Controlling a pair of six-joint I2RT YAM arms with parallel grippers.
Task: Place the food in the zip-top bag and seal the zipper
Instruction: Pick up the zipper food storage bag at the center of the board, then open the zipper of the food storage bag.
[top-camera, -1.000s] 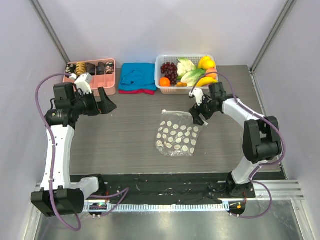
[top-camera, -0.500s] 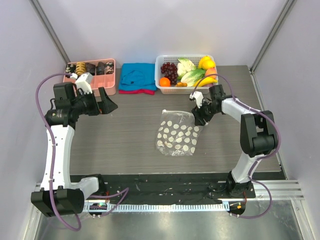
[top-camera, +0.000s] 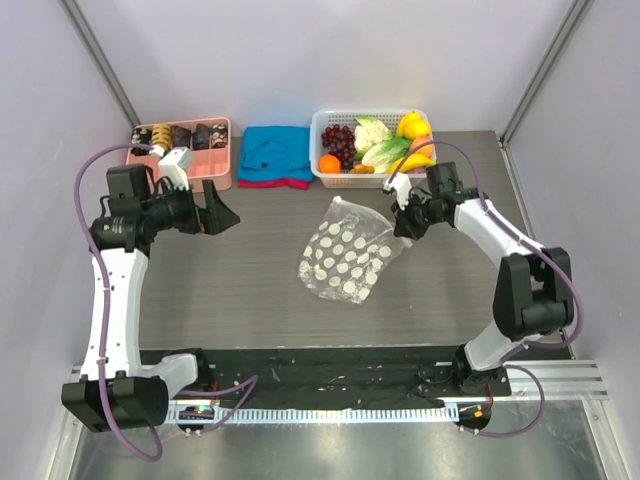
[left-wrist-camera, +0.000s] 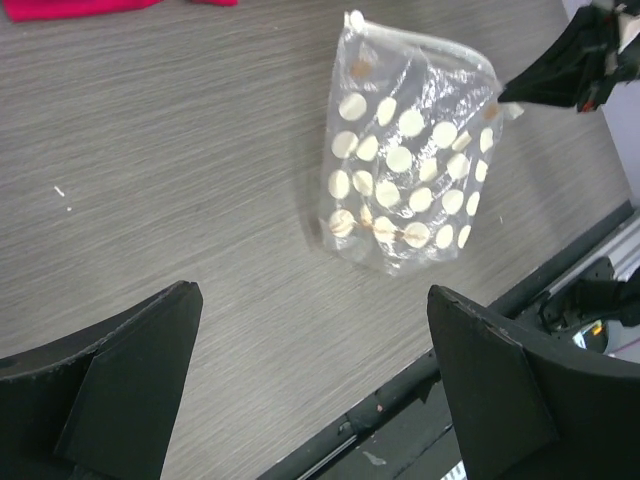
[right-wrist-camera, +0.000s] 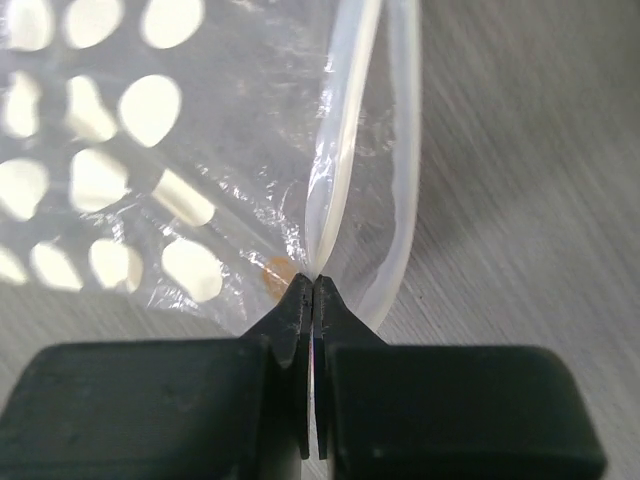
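— Clear white-dotted plastic bag (top-camera: 345, 262) mid-table: who holds it?
— Our right gripper (right-wrist-camera: 312, 290), clamped on its zipper (right-wrist-camera: 345, 130) corner; the bag trails left toward our open-fingered left gripper (top-camera: 222, 208), well apart.

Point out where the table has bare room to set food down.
Bare room lies between the left gripper and the bag, and from the bag toward the near rail. The back edge is crowded: pink tray, blue cloth, basket.

Right wrist view: zip-top bag (right-wrist-camera: 150, 170) cut off left; zipper (right-wrist-camera: 345, 110) off top
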